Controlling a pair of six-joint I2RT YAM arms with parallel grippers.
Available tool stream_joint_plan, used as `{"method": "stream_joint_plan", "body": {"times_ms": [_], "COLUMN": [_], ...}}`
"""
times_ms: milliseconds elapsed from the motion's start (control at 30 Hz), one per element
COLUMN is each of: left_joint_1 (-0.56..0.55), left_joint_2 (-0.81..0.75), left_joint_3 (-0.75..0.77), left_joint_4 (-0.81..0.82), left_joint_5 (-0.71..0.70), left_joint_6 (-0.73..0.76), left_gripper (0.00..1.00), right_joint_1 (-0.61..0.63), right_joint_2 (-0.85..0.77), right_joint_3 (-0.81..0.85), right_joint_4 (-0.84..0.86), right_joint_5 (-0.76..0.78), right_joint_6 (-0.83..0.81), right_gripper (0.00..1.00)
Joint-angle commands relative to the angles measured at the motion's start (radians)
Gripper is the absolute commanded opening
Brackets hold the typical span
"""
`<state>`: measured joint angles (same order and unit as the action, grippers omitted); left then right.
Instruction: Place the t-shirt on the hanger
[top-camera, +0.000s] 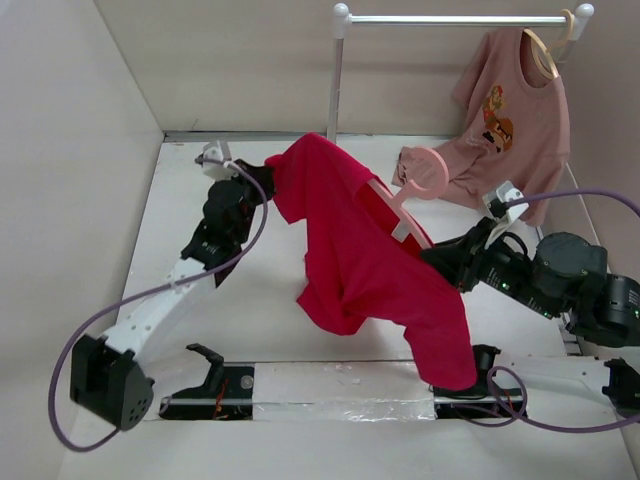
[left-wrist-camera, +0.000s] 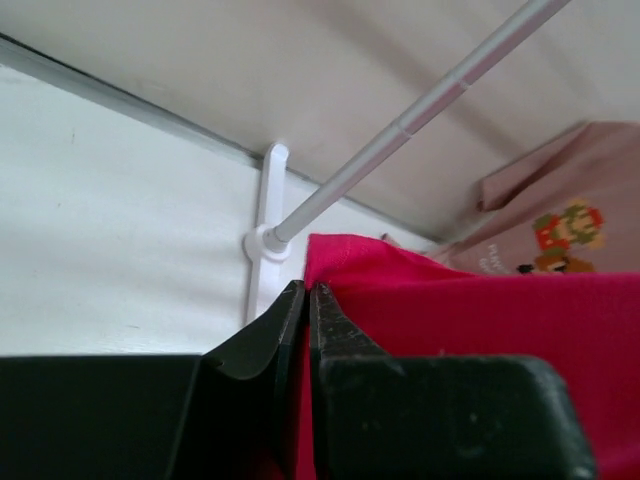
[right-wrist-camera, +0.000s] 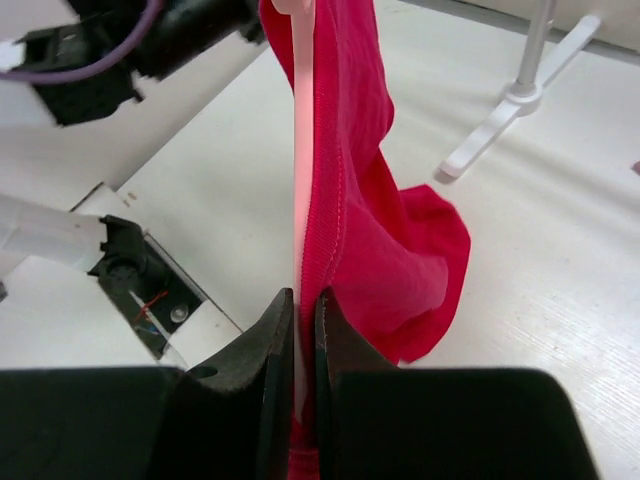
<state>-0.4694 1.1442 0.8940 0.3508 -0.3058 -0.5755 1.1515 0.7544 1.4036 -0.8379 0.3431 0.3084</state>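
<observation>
White desk (top-camera: 250, 310) beneath; t-shirt (top-camera: 360, 250) hangs in the air between both arms. Left hand (top-camera: 266, 181) is pinched shut on a fabric edge. Right hand (top-camera: 434, 256) clamps the hanger (top-camera: 425, 175) bar together with the hem. Hanger sits partly inside the shirt, hook exposed; seating both shoulders appears not yet done.

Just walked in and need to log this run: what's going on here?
Two robot arms are working together. The left gripper has its fingers pinched shut on an edge of the red t-shirt, holding it up. The right gripper is clamped on the pink hanger, which sits partly inside the shirt with its hook sticking out.
</observation>
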Motion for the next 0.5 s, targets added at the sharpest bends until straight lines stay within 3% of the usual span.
{"method": "stream_joint_plan", "body": {"times_ms": [0,267,400,467], "left_joint_1": [-0.006,-0.006,-0.006,-0.093], "left_joint_2": [-0.177,-0.273,-0.186,-0.157], "left_joint_3": [-0.052,-0.110,-0.027,0.037], "left_joint_4": [0.132,0.206,0.168,0.151], "left_joint_5": [-0.003,0.229,0.362,0.320], "left_joint_6": [-0.072,-0.083,-0.037,0.001], "left_gripper": [0.00,0.00,0.00,0.00], "right_joint_1": [-0.001,-0.001,-0.001,-0.001], "right_joint_2": [0.039,0.092,0.105,0.118], "right_joint_3": [0.049,0.063,0.154,0.213], "right_joint_4": [0.023,0.037,0.026,0.002], "right_joint_5": [0.123,0.209,0.281,0.336], "right_joint_6": [-0.046,-0.051,-0.081,-0.100], "right_gripper": [0.00,0.00,0.00,0.00]}}
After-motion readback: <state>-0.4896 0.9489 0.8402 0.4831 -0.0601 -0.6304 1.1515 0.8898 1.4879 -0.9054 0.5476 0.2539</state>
